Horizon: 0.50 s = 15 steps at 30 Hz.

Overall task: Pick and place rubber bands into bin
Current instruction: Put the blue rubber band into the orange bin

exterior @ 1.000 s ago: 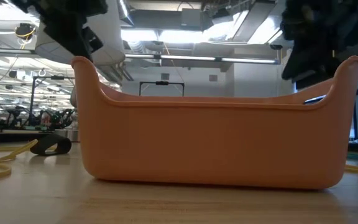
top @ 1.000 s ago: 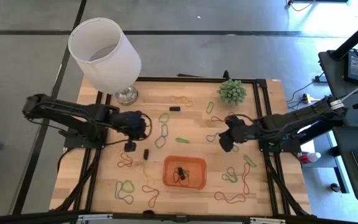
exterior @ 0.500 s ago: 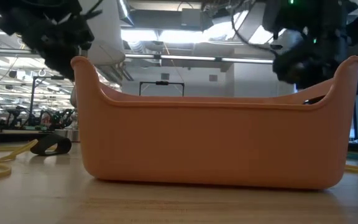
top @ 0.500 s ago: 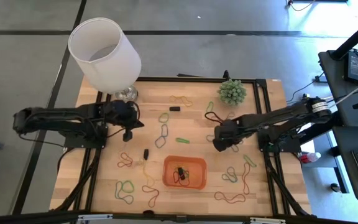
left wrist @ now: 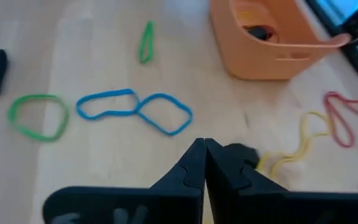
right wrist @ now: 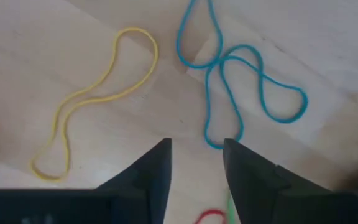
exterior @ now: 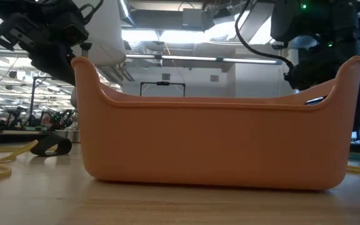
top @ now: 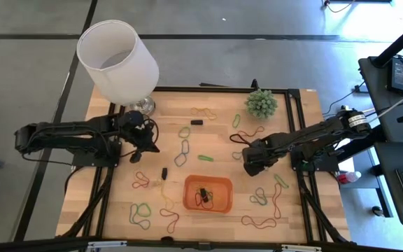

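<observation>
Over table at 3 o'clock of centre: right gripper [top: 247, 162] low, fingers [right wrist: 151, 171] spread, nothing between them.
Below it, yellow band [right wrist: 92, 93] and blue band [right wrist: 241, 81] flat on wood. Left gripper [top: 144, 142] at 9 o'clock of centre, fingers [left wrist: 194, 168] pressed together, empty, left of blue bands [left wrist: 135, 111] and green band [left wrist: 38, 116]. Bin [top: 208, 194] at 6 o'clock of centre, dark band [top: 203, 194] inside; more bands scattered around it. Lamp [top: 117, 61] at 11 o'clock, plant [top: 261, 103] at 1 o'clock.
</observation>
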Motion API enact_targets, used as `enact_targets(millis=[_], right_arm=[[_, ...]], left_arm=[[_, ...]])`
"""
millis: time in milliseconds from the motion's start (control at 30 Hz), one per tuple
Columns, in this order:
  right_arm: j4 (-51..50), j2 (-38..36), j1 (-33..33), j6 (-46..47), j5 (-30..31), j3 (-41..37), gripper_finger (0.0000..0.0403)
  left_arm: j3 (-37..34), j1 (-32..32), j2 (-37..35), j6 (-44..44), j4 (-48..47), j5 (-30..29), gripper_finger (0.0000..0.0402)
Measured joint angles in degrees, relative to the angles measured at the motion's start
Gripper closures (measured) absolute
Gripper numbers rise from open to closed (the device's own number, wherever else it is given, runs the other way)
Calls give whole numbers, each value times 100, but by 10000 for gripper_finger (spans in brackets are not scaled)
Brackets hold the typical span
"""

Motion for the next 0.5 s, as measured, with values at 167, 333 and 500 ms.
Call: enact_targets(millis=[167, 333, 500], right_arm=[[-99, 2, 0, -446, 224, -3, 252], [137, -2, 0, -971, 298, -275, 251], [649, -2, 0, -1039, 291, -875, 251]], left_arm=[[0, 8, 0, -653, 36, -413, 399], [0, 8, 0, -1225, 40, -1417, 400], [0, 1, 4, -1732, 319, -1549, 399]])
